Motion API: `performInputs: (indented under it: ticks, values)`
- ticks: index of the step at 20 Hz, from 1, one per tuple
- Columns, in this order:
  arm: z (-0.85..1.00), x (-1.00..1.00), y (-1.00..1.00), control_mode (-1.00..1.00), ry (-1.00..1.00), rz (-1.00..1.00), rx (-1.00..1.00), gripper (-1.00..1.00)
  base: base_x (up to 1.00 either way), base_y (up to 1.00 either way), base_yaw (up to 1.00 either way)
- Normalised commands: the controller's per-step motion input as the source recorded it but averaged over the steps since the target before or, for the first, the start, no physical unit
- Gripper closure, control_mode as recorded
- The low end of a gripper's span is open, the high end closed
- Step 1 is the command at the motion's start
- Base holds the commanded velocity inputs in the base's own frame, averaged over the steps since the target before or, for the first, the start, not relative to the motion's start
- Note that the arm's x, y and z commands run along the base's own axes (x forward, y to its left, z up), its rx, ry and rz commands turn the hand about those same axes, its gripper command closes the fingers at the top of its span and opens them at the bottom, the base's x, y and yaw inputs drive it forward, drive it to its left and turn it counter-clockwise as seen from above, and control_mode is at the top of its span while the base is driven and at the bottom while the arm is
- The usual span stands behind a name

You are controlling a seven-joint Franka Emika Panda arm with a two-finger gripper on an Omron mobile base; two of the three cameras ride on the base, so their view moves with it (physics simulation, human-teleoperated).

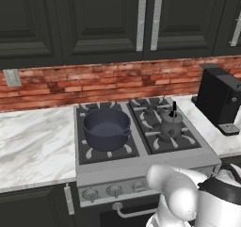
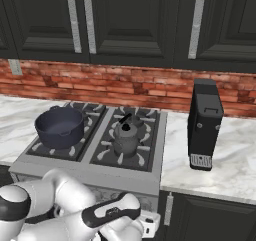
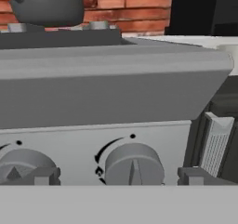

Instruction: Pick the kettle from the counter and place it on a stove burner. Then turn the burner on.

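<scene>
1. While the kettle (image 2: 126,135) sat on the stove's front right burner (image 1: 173,137), near the right edge of the grates, we judged only the ignition step left.
2. We held our jaws low before the control panel, facing a knob (image 3: 134,166) between the two dark finger tips (image 3: 194,175); the jaws appeared released around it, gripping nothing.
3. We risked turning the wrong knob, since a second knob (image 3: 24,168) sat just beside it and several looked alike.
4. We also risked slipping off if the jaws closed off-centre on the knob.
5. We saw the pot (image 1: 106,128) on the front left burner, apart from the kettle.
</scene>
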Motion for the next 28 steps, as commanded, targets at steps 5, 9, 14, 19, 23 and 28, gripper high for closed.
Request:
performInputs:
  ticks: [5, 9, 14, 19, 23, 28]
  values:
    - [-0.20, 0.21, 0.00, -1.00, 0.00, 0.00, 0.00, -1.00, 0.00, 0.00, 0.00]
    - [-0.18, 0.09, 0.00, -1.00, 0.00, 0.00, 0.00, -1.00, 0.00, 0.00, 0.00]
    - [-0.20, 0.00, -0.04, -1.00, 0.00, 0.00, 0.00, -1.00, 0.00, 0.00, 0.00]
    - [-0.08, 0.00, -0.03, -1.00, 0.00, 0.00, 0.00, -1.00, 0.00, 0.00, 0.00]
    - [0.00, 0.00, 0.00, -1.00, 0.00, 0.00, 0.00, -1.00, 0.00, 0.00, 0.00]
    - [0.00, 0.00, -0.09, -1.00, 0.00, 0.00, 0.00, -1.00, 0.00, 0.00, 0.00]
